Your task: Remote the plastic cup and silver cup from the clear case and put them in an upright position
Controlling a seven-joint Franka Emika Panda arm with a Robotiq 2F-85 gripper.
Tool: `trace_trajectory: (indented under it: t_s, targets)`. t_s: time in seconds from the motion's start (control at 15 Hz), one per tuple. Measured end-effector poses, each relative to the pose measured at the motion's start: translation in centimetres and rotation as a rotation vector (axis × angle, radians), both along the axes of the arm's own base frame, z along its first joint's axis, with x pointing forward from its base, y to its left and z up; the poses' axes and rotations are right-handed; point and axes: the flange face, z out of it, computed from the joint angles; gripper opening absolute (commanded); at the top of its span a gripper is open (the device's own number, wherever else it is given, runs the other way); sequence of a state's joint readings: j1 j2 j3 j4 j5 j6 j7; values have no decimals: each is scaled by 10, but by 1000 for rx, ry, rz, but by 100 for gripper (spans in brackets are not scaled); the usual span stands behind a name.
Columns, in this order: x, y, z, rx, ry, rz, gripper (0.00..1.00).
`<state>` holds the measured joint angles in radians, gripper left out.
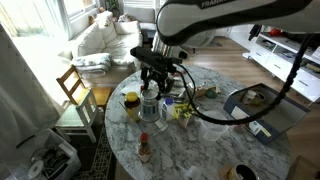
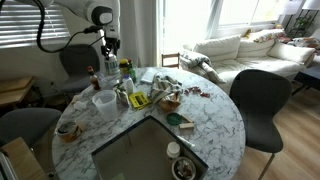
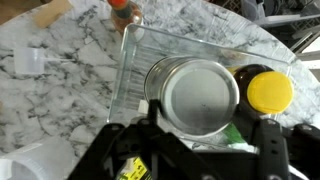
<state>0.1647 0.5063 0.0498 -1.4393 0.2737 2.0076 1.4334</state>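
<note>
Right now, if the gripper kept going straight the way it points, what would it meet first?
Most likely the clear plastic case, below the small round silver metal cup it holds. The gripper is centred over it, though depth is unclear.

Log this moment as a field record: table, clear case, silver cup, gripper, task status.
surface: white marble table
container: clear plastic case, standing on the table
target: small round silver metal cup, held in the gripper, its round face toward the wrist camera
neighbour: round yellow lid, close beside the cup
gripper: black two-finger gripper, jaws closed on the cup
status: cup lifted, held above the case
</note>
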Motion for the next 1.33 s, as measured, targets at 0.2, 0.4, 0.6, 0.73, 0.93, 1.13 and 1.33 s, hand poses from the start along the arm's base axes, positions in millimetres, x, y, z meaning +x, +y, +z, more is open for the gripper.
trace_trajectory:
  t_s: [0.2,0.4,0.6,0.73,0.93,1.13,1.33]
  targets:
    - [-29,-18,45,-5,43,28,49]
    - [-70,-45,84,-59,112,40,49]
    - [-115,-75,108,-187,204,21,49]
    - [-137,-91,110,-280,257,-20,49]
    - [-152,-107,93,-420,294,-107,49]
    - [-153,-120,68,-537,291,-225,49]
    - [-151,-132,54,-590,252,-370,74]
